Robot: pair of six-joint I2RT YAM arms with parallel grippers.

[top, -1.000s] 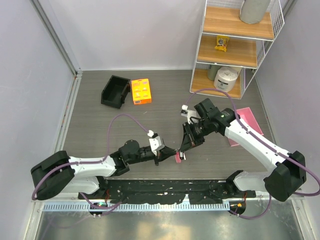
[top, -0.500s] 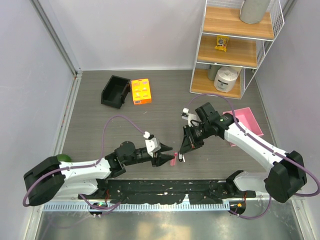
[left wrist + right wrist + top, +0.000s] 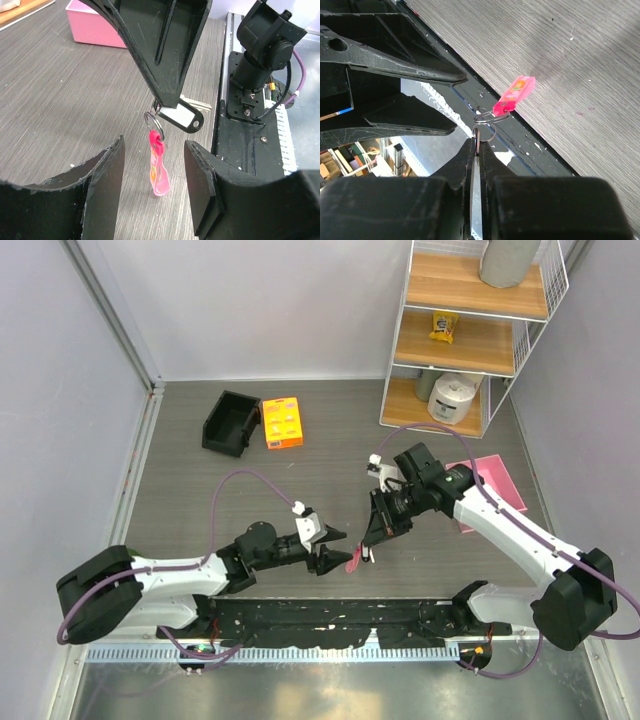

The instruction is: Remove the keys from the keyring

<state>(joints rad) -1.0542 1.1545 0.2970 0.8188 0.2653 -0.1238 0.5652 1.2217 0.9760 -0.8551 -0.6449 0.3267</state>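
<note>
My right gripper [image 3: 375, 535] hangs fingers-down above the table's near edge, shut [image 3: 476, 142] on the black head of a key [image 3: 183, 116]. The key's silvery blade [image 3: 199, 105] sticks out behind the head. A small metal ring [image 3: 488, 121] hangs from the head. The pink keyring [image 3: 159, 168] dangles from that ring, touched by nothing else, and shows as the keyring [image 3: 353, 558] in the top view and the keyring [image 3: 514, 94] in the right wrist view. My left gripper [image 3: 331, 551] is open just left of it, and the strap hangs ahead of the gap between my left gripper's [image 3: 154, 150] jaws.
A pink tray [image 3: 494, 490] lies at the right, under the right forearm. An orange box [image 3: 282, 422] and a black bin [image 3: 229, 422] sit at the back left. A wooden shelf unit [image 3: 470, 330] stands at the back right. The arms' black base rail [image 3: 330, 618] runs just in front of the grippers, along the table's near edge.
My left gripper was shut on the pink keyring a second ago; it has opened, let go and drawn slightly back to the left. The right gripper has barely shifted, still holding.
</note>
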